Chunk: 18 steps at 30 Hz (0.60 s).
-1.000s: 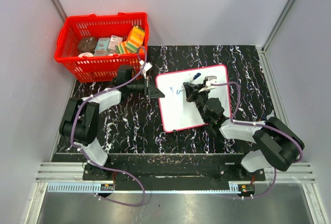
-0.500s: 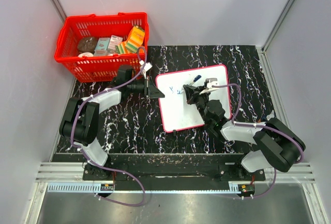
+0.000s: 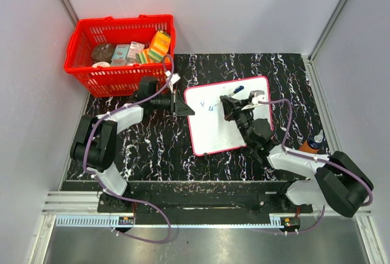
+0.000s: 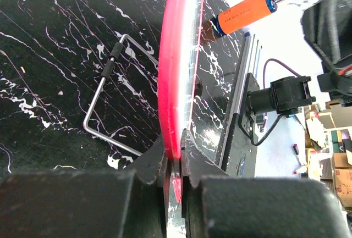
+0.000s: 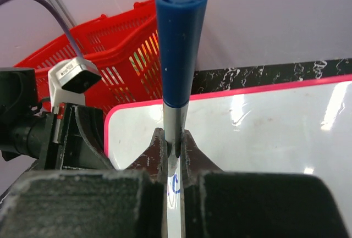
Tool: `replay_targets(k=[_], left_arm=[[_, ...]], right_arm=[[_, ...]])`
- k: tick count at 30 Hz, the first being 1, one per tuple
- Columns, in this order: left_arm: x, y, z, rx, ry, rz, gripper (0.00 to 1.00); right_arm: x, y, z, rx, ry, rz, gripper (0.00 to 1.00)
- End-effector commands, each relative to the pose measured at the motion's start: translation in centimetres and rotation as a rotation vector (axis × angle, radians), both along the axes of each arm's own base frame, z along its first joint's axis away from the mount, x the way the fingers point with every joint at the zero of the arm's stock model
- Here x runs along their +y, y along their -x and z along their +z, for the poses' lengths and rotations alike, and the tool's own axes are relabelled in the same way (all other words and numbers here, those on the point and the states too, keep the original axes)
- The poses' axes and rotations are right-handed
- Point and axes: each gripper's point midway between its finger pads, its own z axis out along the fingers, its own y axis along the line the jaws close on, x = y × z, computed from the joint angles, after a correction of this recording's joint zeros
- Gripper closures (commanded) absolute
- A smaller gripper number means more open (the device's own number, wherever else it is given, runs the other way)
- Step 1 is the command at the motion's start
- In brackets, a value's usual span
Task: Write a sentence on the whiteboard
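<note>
Two closed grippers: left gripper (image 4: 175,158) pinching the red frame of the whiteboard (image 3: 220,133) on the table (image 3: 152,151), right gripper (image 5: 173,158) clamping the marker (image 5: 180,45), best pressed lightly and drawn evenly rightward.

Bright, even overhead light. Glare patches sit on the whiteboard (image 5: 286,139) in the right wrist view, and the left wrist view's far background washes out.

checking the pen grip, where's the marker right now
In the top view the marker is right of centre, pinched in the right fingers over the whiteboard, right of the blue writing.
</note>
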Motion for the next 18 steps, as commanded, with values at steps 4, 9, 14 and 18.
replay_targets(k=[4,9,14,18], left_arm=[[-0.6,0.1,-3.2,-0.070,-0.103,-0.013,1.00],[-0.6,0.1,-3.1,-0.076,-0.104,-0.011,1.00],[-0.5,0.1,-3.0,-0.077,-0.109,-0.011,1.00],[-0.5,0.2,-3.1,-0.076,-0.112,-0.011,1.00]], right_arm=[[-0.7,0.4,3.3,-0.065,0.033,-0.013,1.00],[-1.0,0.3,2.4,-0.030,0.043,-0.019,1.00],[-0.8,0.6,2.2,-0.017,0.035,0.015,1.00],[-0.7,0.6,2.0,-0.013,0.046,0.027,1.00]])
